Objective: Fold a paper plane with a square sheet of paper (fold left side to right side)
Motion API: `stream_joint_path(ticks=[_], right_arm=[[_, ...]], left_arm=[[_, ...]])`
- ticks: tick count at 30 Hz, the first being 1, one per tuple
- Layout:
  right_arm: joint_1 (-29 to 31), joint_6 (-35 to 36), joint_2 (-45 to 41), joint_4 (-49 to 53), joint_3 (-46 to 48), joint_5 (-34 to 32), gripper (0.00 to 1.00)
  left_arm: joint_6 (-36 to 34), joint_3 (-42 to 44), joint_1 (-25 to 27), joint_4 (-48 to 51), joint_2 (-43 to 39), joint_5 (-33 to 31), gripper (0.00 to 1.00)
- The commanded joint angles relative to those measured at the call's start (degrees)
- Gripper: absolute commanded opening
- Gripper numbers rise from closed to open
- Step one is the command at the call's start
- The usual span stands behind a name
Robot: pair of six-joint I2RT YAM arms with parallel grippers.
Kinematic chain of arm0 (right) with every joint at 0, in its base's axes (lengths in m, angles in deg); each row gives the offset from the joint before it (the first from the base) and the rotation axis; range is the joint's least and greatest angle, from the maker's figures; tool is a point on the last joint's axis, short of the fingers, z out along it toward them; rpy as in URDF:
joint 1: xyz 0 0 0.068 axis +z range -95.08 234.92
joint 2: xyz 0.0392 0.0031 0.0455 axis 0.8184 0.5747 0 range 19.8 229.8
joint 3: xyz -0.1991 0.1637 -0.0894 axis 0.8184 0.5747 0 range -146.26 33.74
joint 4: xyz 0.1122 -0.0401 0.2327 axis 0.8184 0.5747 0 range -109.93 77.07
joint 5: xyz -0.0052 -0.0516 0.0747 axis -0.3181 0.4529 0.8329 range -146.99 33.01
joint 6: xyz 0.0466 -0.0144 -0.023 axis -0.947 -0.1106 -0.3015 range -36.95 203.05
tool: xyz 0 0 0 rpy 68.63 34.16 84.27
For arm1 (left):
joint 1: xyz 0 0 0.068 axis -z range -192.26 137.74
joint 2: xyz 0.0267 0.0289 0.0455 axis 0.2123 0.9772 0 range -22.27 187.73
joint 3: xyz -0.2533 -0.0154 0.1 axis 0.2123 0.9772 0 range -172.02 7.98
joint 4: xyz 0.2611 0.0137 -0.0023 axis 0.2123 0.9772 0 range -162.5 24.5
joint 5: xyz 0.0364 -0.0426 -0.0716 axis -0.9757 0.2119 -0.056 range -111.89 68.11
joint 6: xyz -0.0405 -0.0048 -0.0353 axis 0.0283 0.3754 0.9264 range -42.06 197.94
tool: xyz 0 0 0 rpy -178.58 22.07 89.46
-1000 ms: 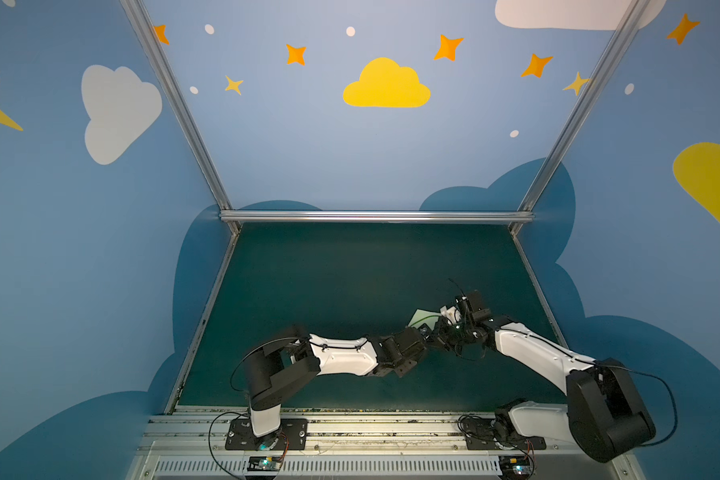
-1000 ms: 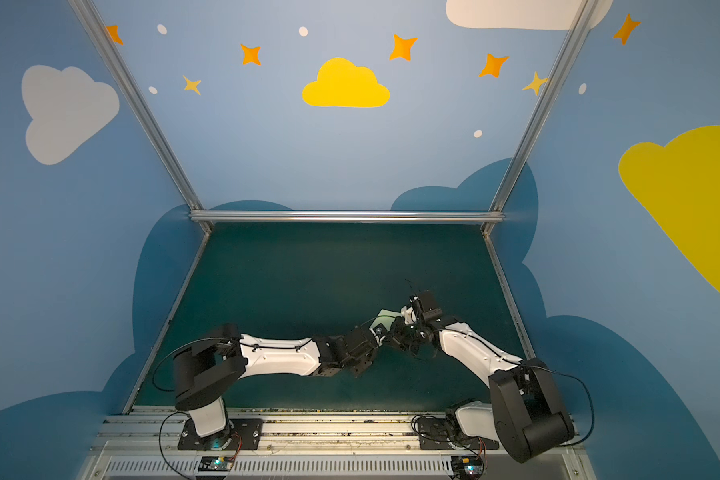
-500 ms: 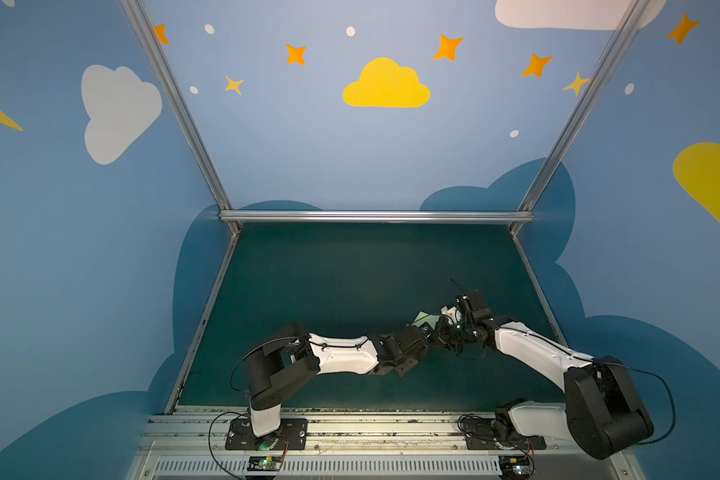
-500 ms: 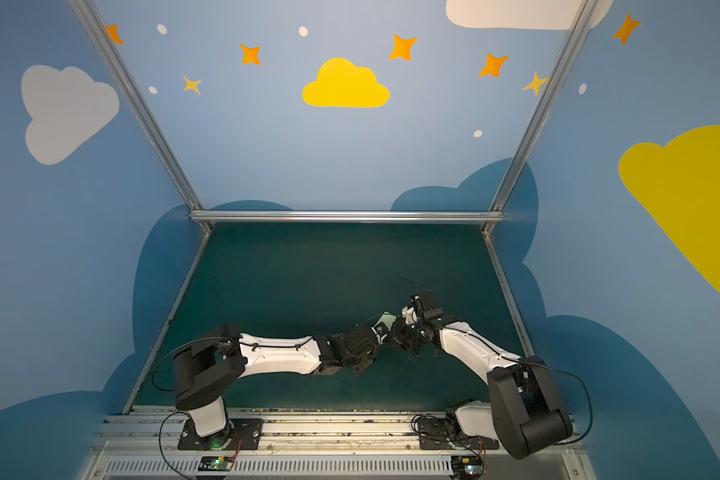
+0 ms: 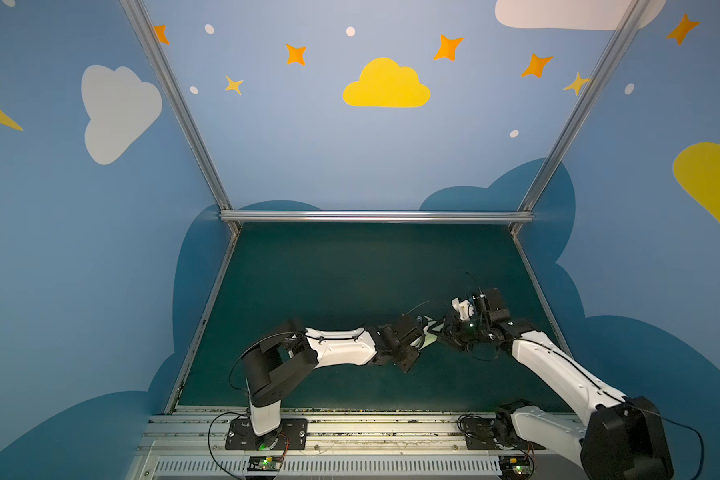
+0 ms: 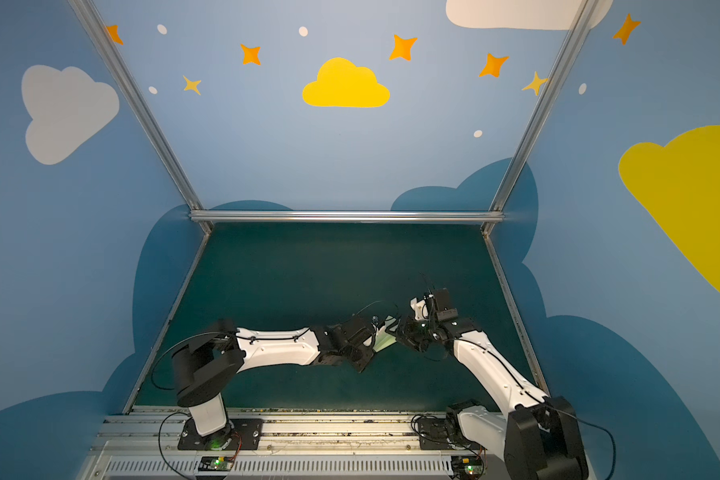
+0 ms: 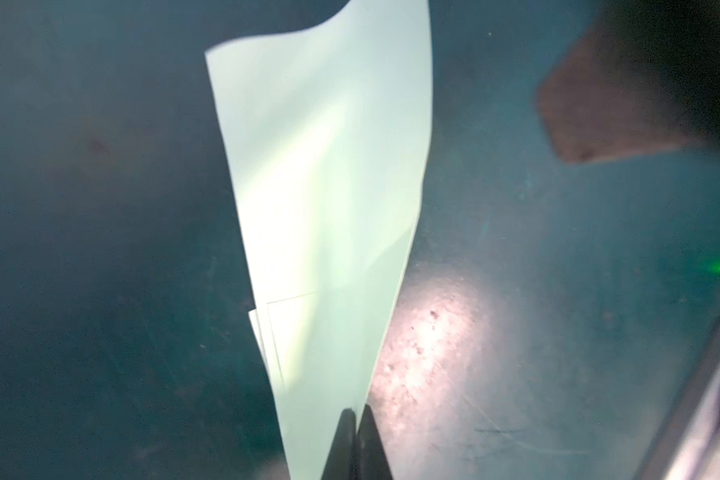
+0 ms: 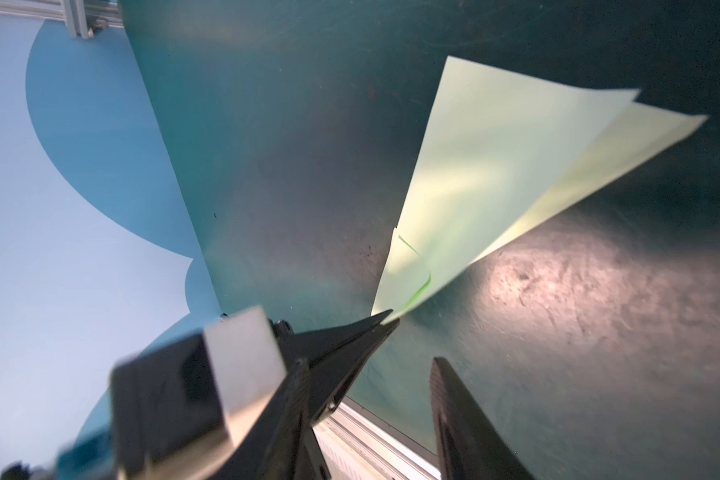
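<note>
The paper plane (image 7: 329,187) is a slim, pale green folded dart held just above the teal mat. My left gripper (image 7: 356,415) is shut on its narrow end, and the wide tail flares away from the jaws. In the right wrist view, the plane (image 8: 495,166) fans out into two flaps from the left gripper (image 8: 387,319), which pinches its tip. My right gripper (image 8: 368,363) is open beside that tip, with nothing between its fingers. In both top views the two grippers meet right of centre near the front, and only a sliver of the plane (image 5: 430,332) (image 6: 384,341) shows between them.
The dark teal mat (image 5: 350,270) covers the floor of the cell. An aluminium rail (image 5: 350,428) carrying both arm bases runs along the front edge. Metal frame bars (image 5: 375,216) edge the back and sides, and blue painted walls close the space in.
My right gripper has opened and let go of the plane. My left gripper has closed on the plane's narrow end. Both arms have stayed close together in the same spot.
</note>
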Motion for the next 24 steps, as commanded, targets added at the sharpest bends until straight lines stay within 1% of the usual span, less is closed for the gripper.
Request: stream_joint_path(ticks=[1, 4, 8, 11, 12, 15, 17, 19, 24], right_arm=[[-0.19, 3.21, -1.09, 2.57, 3.18, -1.55, 0.47], [-0.11, 5.71, -0.92, 2.38, 5.05, -1.39, 0.47], [0.28, 6.23, -1.2, -1.33, 8.39, -0.76, 0.47], [0.98, 6.08, 0.19, -3.27, 9.34, -0.6, 0.44], [1.31, 5.97, 0.83, -3.87, 9.36, -0.55, 0.41], [2.43, 5.8, 2.85, -5.37, 8.95, -1.17, 0.3], [3.09, 5.56, 4.21, -6.55, 8.59, -1.61, 0.2], [3.64, 5.23, 5.41, -7.63, 8.15, -1.73, 0.12], [5.74, 4.72, 8.96, -9.29, 5.85, -2.01, 0.01]], left_arm=[[6.46, -0.9, -1.06, 2.86, -0.19, 8.02, 0.03], [10.64, -0.64, -2.01, 3.46, -0.19, 11.75, 0.03], [15.94, 0.62, -3.2, 1.59, 0.39, 15.76, 0.03], [18.92, 1.85, -4.76, -0.83, 1.29, 18.66, 0.03], [19.78, 2.31, -5.28, -1.86, 1.61, 19.81, 0.03], [21.87, 3.39, -6.84, -4.4, 2.36, 22.39, 0.03], [22.16, 3.84, -7.18, -4.85, 2.53, 22.91, 0.03], [21.82, 3.84, -7.41, -4.57, 2.9, 23.08, 0.03], [22.04, 4.32, -7.94, -5.17, 3.64, 24.09, 0.03]])
